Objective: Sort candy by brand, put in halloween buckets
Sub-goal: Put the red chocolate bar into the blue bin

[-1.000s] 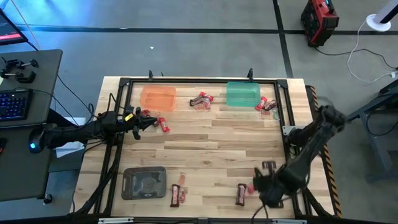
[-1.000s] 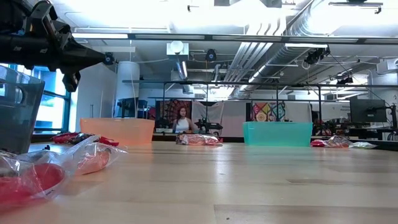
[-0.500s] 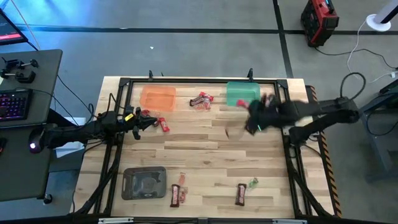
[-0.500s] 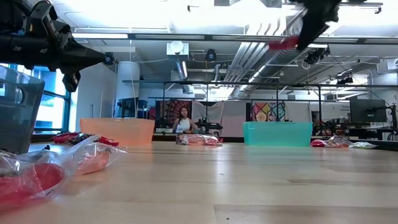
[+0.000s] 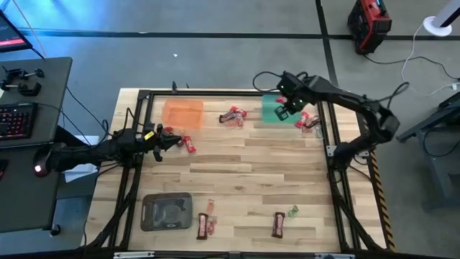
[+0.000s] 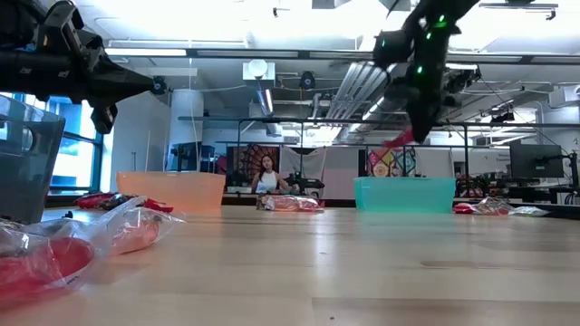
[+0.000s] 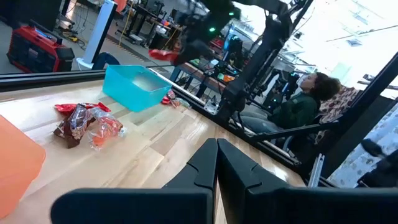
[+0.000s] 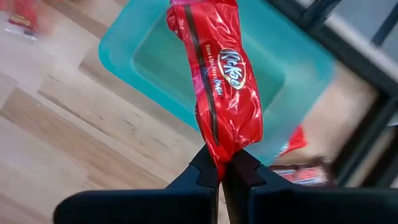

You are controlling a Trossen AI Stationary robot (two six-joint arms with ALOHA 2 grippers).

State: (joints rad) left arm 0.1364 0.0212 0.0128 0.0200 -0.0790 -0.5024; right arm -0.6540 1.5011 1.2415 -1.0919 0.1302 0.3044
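Your right gripper [image 8: 222, 163], clenched on a red KitKat [image 8: 216, 81], hovers above the far green tub [image 8: 273, 74] (left arm waits), so next release it inside.

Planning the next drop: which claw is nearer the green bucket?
Right. The right claw, shut on a red KitKat, hangs over the green bucket. The left claw sits across the table, beside the orange bucket.
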